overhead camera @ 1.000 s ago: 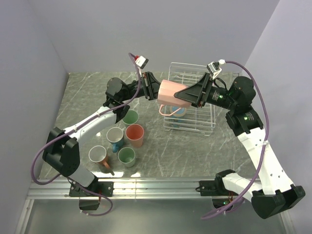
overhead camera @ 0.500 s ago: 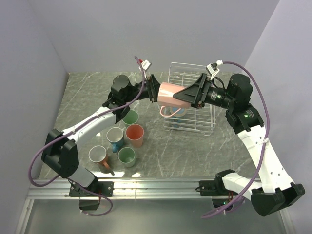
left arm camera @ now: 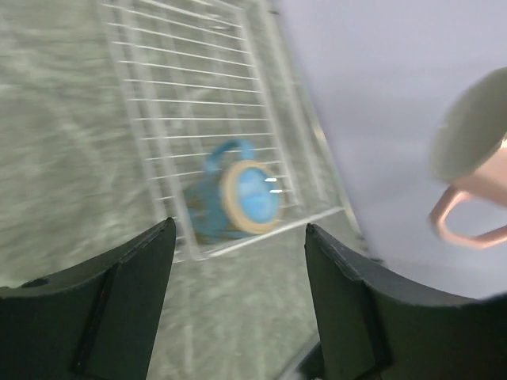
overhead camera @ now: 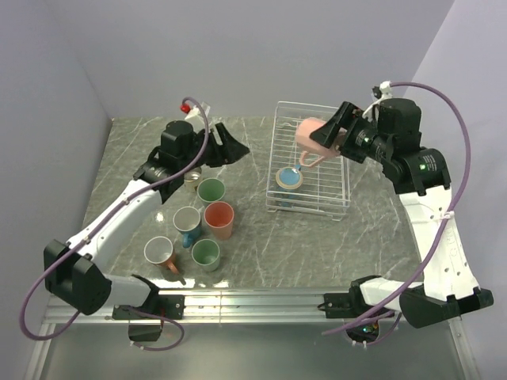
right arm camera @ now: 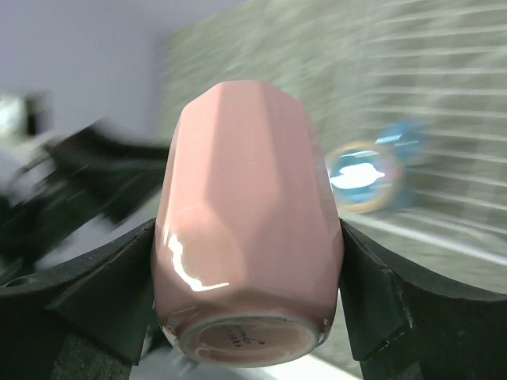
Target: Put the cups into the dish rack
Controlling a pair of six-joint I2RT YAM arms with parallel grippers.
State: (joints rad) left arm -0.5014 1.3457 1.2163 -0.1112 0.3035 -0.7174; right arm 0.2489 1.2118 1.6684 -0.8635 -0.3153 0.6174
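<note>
My right gripper (overhead camera: 326, 136) is shut on a pink cup (overhead camera: 307, 131) and holds it on its side in the air over the far end of the white wire dish rack (overhead camera: 339, 207). In the right wrist view both fingers press the pink cup (right arm camera: 245, 229) by its sides, base toward the camera. A blue cup (overhead camera: 288, 179) stands upside down inside the rack. My left gripper (overhead camera: 235, 146) hangs open and empty left of the rack; its wrist view shows the blue cup (left arm camera: 238, 202), the rack (left arm camera: 198, 103) and the pink cup (left arm camera: 475, 150).
Several cups stand grouped on the marble table left of the rack: a green one (overhead camera: 211, 190), a salmon one (overhead camera: 219, 218), a grey one (overhead camera: 186, 218), a second green one (overhead camera: 206, 253) and a metallic-looking one (overhead camera: 160, 252). Grey walls close in the table.
My left gripper opened, let go of the pink cup and drew back to the left. My right gripper kept the cup and carried it right and back over the rack.
</note>
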